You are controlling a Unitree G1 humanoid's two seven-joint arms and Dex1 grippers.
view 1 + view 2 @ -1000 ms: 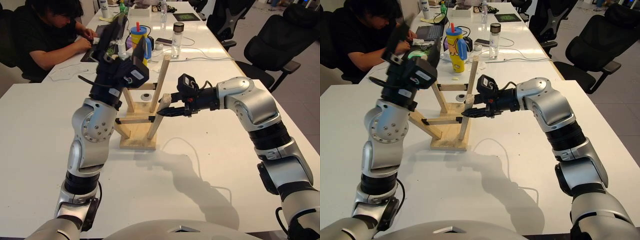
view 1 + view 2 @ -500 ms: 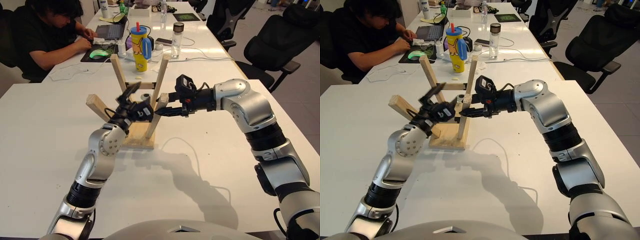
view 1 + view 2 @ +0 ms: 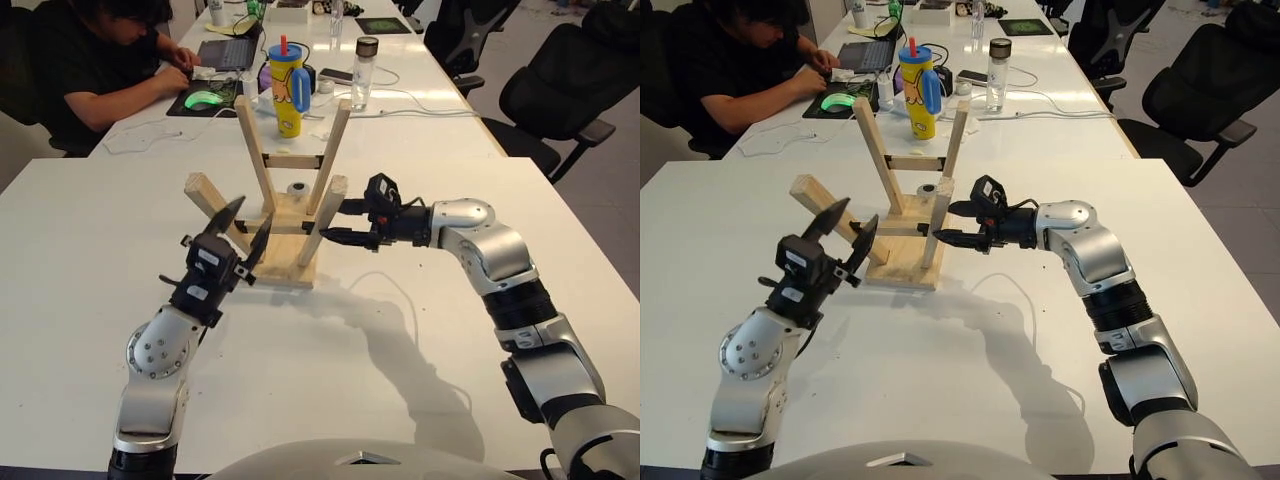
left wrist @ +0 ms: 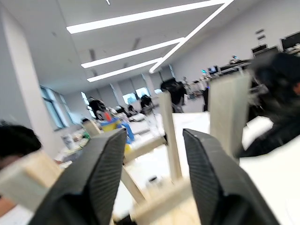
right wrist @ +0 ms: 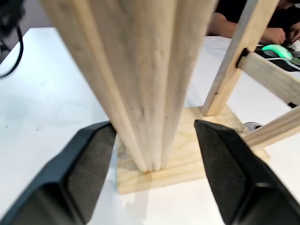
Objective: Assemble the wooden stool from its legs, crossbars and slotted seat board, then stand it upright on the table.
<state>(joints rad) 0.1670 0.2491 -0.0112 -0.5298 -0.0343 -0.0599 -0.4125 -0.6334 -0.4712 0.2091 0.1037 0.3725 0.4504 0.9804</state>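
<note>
While the stool stood inverted on the surface, the left end effector and right end effector were released; the right, astride a leg, required a square clench before upending.

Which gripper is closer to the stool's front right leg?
Right. The right gripper straddles the front right leg with open fingers; the left gripper sits open at the left side of the stool.

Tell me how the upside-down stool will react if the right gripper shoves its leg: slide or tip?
Probably slides first: the stool rests on its flat seat board on the smooth table. A high push could tip it, since the legs stand tall. The left leg splays outward, so joints may be loose.
</note>
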